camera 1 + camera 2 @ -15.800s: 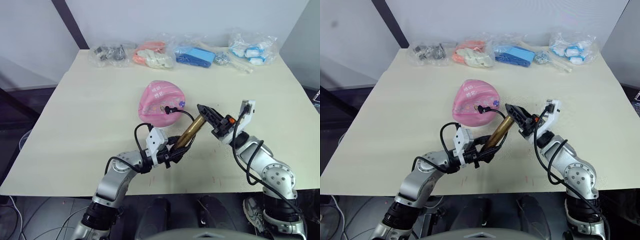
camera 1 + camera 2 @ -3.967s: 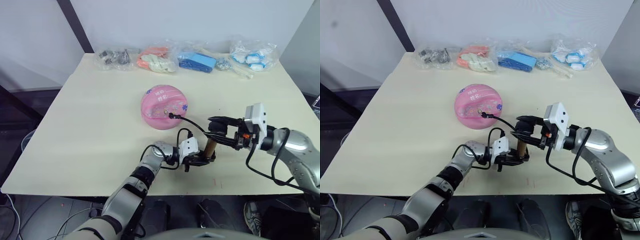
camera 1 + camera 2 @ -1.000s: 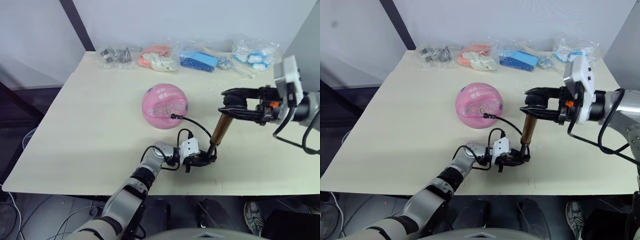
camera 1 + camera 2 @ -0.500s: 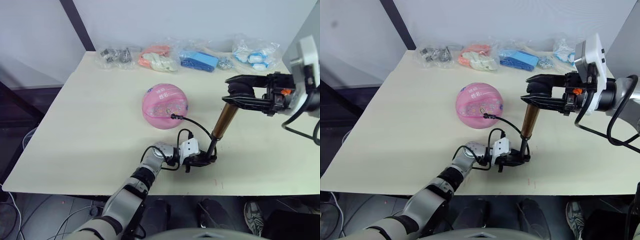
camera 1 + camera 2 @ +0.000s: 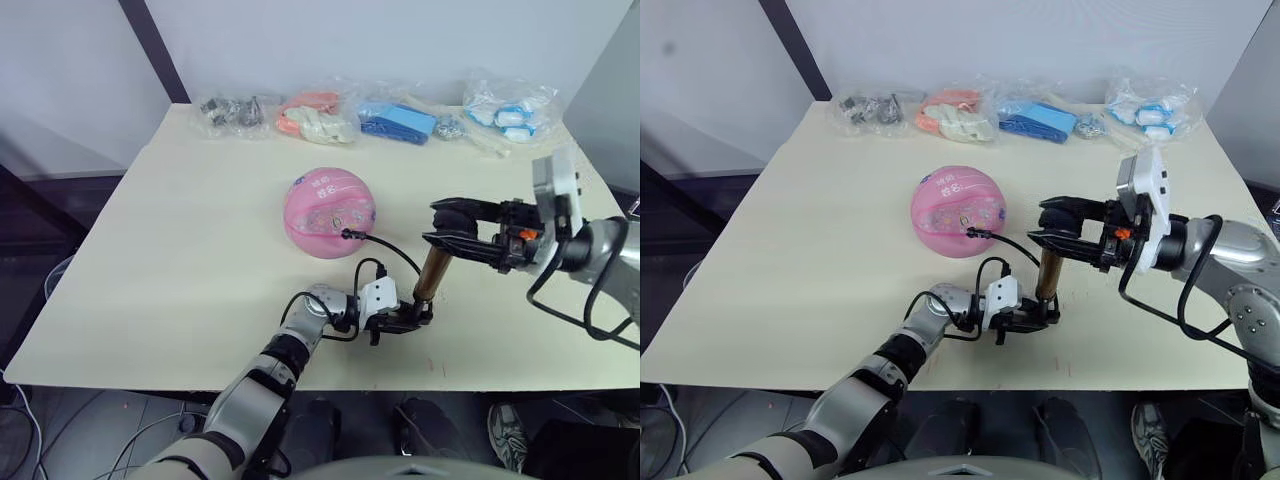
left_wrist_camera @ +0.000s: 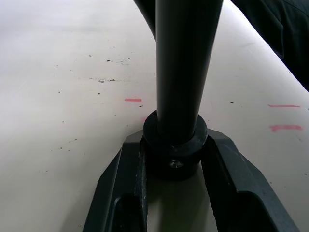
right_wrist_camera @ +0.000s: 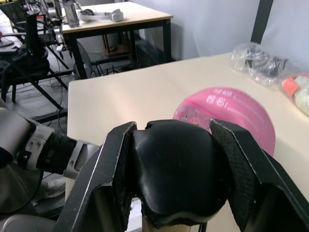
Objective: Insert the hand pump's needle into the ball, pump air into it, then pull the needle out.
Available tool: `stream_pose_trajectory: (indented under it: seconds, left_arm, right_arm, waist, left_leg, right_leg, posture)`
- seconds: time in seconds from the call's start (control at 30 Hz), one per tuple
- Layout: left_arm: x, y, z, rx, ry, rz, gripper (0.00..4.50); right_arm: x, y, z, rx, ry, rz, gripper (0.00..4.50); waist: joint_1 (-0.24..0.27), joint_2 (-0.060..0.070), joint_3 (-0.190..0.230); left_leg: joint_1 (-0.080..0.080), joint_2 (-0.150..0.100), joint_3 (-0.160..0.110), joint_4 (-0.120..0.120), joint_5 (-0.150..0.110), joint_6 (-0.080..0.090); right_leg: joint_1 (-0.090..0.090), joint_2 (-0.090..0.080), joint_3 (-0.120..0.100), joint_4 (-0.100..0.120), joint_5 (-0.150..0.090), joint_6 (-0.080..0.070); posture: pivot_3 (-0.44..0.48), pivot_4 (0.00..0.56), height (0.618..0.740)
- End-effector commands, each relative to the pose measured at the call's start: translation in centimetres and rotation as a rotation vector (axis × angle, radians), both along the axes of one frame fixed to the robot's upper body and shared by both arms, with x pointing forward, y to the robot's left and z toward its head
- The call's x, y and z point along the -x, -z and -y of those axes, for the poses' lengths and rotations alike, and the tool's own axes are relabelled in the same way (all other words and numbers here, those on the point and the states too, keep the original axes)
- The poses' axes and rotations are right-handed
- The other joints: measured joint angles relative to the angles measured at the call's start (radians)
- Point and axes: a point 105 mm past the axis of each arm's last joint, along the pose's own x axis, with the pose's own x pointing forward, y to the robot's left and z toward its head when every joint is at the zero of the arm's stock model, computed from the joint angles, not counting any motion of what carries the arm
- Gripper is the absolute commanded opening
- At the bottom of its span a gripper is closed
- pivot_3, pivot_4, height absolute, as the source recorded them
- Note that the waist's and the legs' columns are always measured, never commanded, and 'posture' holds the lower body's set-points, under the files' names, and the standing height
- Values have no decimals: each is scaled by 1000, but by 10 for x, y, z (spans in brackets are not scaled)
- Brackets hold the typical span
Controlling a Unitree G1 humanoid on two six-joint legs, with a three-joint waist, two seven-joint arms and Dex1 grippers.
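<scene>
The pink ball (image 5: pixel 330 212) sits round at the table's middle. The thin black hose (image 5: pixel 385 250) runs from its near side to the foot of the hand pump (image 5: pixel 432 272), which stands almost upright. The needle is hidden where the hose tip (image 5: pixel 345 235) meets the ball. My left gripper (image 5: pixel 408 321) lies low on the table, shut on the pump's black base cap (image 6: pixel 175 154). Above it, my right gripper (image 5: pixel 455 231) is shut on the pump's black handle (image 7: pixel 176 179), and the handle sits close to the gold cylinder.
Several clear bags line the table's far edge: dark parts (image 5: pixel 228 108), orange-and-white items (image 5: pixel 315 118), blue items (image 5: pixel 400 118) and blue-white items (image 5: pixel 505 102). The cream table (image 5: pixel 180 260) has bare room left of the ball. Red marks (image 6: pixel 133 100) dot the surface near the pump base.
My right gripper is higher than at first, and is now pushing the handle into the cylinder. The left gripper and the pump base have come down, and the ball has gone from dented to round.
</scene>
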Motion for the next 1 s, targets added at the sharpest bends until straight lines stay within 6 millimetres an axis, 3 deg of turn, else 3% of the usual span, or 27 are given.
stream_pose_trajectory:
  seconds: [0.03,0.33,0.43,0.83,1.0]
  left_arm:
    - [15,29,-9,-107,17,-85,1112]
    - [14,28,-9,-106,16,-84,1112]
    - [13,28,-8,-106,15,-83,1112]
    - [15,29,-8,-105,13,-86,1112]
    - [16,29,-6,-102,14,-86,1112]
  right_arm:
    - [10,21,-12,15,-61,-75,1929]
    - [16,56,-20,18,-71,-163,1929]
    - [16,58,-21,14,-69,-159,1929]
    - [12,-14,-11,-27,-90,4,1929]
    - [15,-33,-10,-51,-105,18,1929]
  waist:
    - [0,0,0]
    - [-2,0,0]
    - [-2,0,0]
    - [0,0,1]
    - [1,0,1]
  left_leg:
    - [0,0,0,0,0,0]
    - [1,0,0,0,0,0]
    - [1,0,0,0,0,0]
    - [-1,0,-1,0,0,0]
    - [-2,0,-1,0,0,0]
  right_leg:
    - [0,0,0,0,0,0]
    - [0,0,0,0,0,0]
    - [1,0,0,0,-1,1]
    - [0,0,-1,-1,0,0]
    - [0,0,-1,-1,0,0]
  posture:
    - [0,150,740]
    - [0,150,740]
    - [0,150,740]
    - [0,150,740]
    - [0,150,740]
